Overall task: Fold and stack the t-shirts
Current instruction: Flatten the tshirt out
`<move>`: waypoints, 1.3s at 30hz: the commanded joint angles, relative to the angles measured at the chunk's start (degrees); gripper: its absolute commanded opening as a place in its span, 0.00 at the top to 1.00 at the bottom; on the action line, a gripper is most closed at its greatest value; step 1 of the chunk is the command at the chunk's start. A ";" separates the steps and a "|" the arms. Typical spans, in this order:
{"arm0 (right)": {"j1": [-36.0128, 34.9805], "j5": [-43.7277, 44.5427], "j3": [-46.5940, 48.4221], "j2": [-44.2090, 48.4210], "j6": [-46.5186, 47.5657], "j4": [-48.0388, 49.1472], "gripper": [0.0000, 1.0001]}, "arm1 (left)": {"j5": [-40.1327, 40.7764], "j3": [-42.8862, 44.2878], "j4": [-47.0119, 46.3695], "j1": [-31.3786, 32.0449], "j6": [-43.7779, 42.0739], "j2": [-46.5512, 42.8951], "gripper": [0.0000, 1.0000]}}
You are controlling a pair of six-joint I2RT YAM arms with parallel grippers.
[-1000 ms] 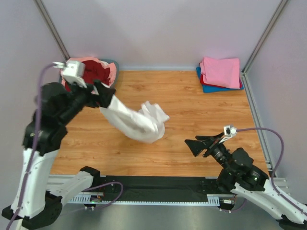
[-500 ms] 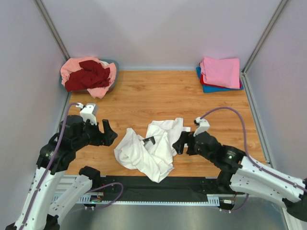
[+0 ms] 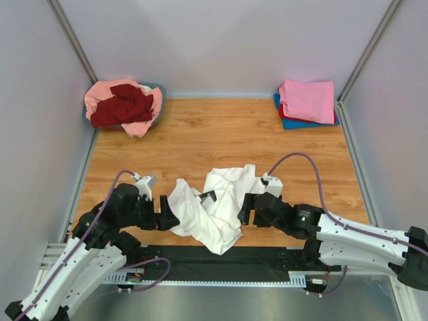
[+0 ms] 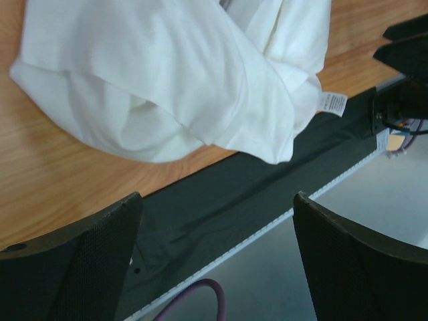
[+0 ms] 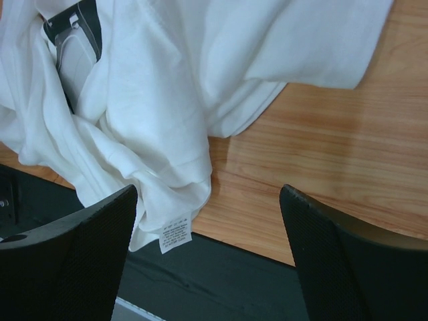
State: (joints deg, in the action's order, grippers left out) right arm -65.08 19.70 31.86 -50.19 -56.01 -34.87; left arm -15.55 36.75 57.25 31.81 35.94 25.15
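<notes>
The off-white t-shirt (image 3: pixel 210 204) lies crumpled on the wood near the table's front edge, a bit of black print showing in its folds. My left gripper (image 3: pixel 166 212) is low at its left side, open, with the cloth (image 4: pixel 174 80) just ahead of the empty jaws (image 4: pixel 217 195). On the shirt's right side my right gripper (image 3: pixel 246 208) is open too (image 5: pixel 208 188), holding nothing; the shirt's hem (image 5: pixel 154 87) and care label (image 5: pixel 175 237) lie by its left finger. A folded stack with a bright pink shirt (image 3: pixel 307 100) on top sits at the far right.
A grey-blue tub (image 3: pixel 159 90) at the far left corner holds salmon-pink and dark red shirts (image 3: pixel 124 107). A black strip (image 3: pixel 221 254) runs along the near edge between the arm bases. Walls and metal posts close in the table on three sides.
The left gripper, which held the white shirt up in the air, has let it drop on the table and come down beside it. The right gripper moved left to the shirt.
</notes>
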 commanded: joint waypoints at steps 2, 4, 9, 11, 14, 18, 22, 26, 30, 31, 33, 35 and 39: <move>0.65 6.76 2.06 0.72 -2.80 -1.96 0.11 | 7.77 -2.21 -5.05 11.65 12.90 1.81 0.00; 0.74 3.70 3.82 -1.73 1.15 -0.04 0.14 | 12.89 -0.38 -3.39 15.63 14.85 5.42 0.00; -1.54 -0.28 14.16 -9.82 6.78 1.65 0.29 | 30.02 17.00 5.13 18.29 8.81 16.94 0.00; -3.73 -0.28 18.57 -15.44 9.33 1.13 0.33 | 38.99 26.38 10.49 18.11 3.80 18.62 0.00; -7.16 0.51 27.71 -24.58 12.58 -0.81 0.33 | 44.55 31.53 12.53 16.27 -1.74 18.80 0.00; -9.10 -0.98 38.35 -37.14 14.52 -3.27 0.32 | 40.70 27.16 8.67 10.82 -5.79 16.08 0.00; -11.20 -0.37 47.40 -49.61 14.44 -9.84 0.29 | 40.07 22.23 5.94 7.74 -6.58 10.12 0.00; -13.40 0.25 51.46 -55.35 12.77 -12.15 0.27 | 41.74 20.20 4.27 7.03 -6.94 5.88 0.00; -13.58 -1.07 51.38 -58.08 10.57 -11.62 0.26 | 42.62 19.24 3.31 7.03 -6.85 4.39 0.00; -13.67 -0.90 51.55 -58.70 10.66 -11.45 0.26 | 42.45 18.89 2.95 7.03 -6.76 4.21 0.00; -13.58 -0.37 52.77 -60.54 11.09 -11.88 0.26 | 42.01 18.01 2.08 7.03 -6.94 4.30 0.00; -13.67 0.95 53.83 -61.95 11.62 -12.58 0.26 | 42.01 18.00 2.16 7.03 -6.94 4.56 0.00; -13.58 2.00 54.45 -61.78 12.94 -10.40 0.28 | 41.83 17.92 1.98 7.04 -7.03 3.95 0.00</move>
State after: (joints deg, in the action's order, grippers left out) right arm -78.78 19.29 83.99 -112.29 -43.92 -46.70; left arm 25.85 54.48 61.32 39.18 30.17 29.41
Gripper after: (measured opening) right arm 0.730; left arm 0.994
